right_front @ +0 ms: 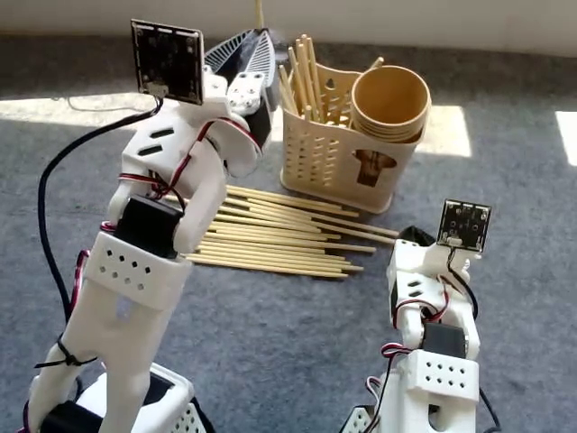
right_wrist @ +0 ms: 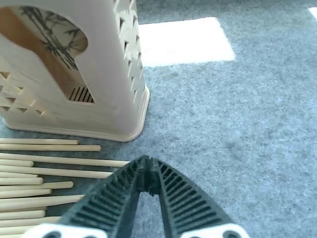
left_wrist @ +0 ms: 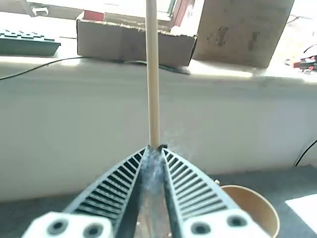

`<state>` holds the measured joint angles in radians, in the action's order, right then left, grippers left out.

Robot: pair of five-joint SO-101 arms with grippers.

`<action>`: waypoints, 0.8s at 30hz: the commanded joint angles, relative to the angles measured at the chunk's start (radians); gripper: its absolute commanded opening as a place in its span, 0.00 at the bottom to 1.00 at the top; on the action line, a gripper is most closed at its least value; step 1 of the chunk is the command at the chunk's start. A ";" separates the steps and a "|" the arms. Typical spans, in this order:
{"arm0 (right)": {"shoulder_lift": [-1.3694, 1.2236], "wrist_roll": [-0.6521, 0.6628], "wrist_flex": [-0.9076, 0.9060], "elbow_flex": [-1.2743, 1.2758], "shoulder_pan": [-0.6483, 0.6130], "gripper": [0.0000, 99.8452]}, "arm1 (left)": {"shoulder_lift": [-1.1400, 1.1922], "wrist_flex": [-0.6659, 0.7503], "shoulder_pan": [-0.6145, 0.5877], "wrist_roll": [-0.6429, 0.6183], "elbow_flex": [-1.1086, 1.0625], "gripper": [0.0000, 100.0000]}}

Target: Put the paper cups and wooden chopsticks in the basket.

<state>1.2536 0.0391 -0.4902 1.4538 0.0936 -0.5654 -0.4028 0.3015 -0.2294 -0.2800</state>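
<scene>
Carpet (right_front: 297, 343) below, chopstick (left_wrist: 152, 74) in left tool (left_wrist: 156, 148)

Wear white perforated shells (right_front: 135, 271) over black servos (right_front: 149, 225), trail red-and-black wiring (right_front: 180, 171) (possibly zip-tied low down), end in black ribbed fingers (right_wrist: 111, 198).

I count one cream plastic basket with holes (right_front: 335, 162). It has one stack of tan paper cups (right_front: 390, 101); how many, I cannot tell. One thin wooden chopstick (left_wrist: 153, 74) is in my left jaws. I see about six standing chopsticks (right_front: 302, 77) and over ten loose chopsticks (right_front: 279, 239).
</scene>
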 commanded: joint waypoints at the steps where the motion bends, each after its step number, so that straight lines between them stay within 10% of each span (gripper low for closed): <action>1: 0.025 0.012 0.028 -0.013 0.007 0.01 | -0.007 0.178 0.079 -0.012 -0.002 0.01; 24: 0.025 0.012 0.028 -0.013 0.007 0.01 | 0.364 0.514 0.099 0.080 -0.076 0.01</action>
<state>1.2536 0.0391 -0.4902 1.4538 0.0936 -0.2125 0.0928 0.3798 -0.1588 -0.3567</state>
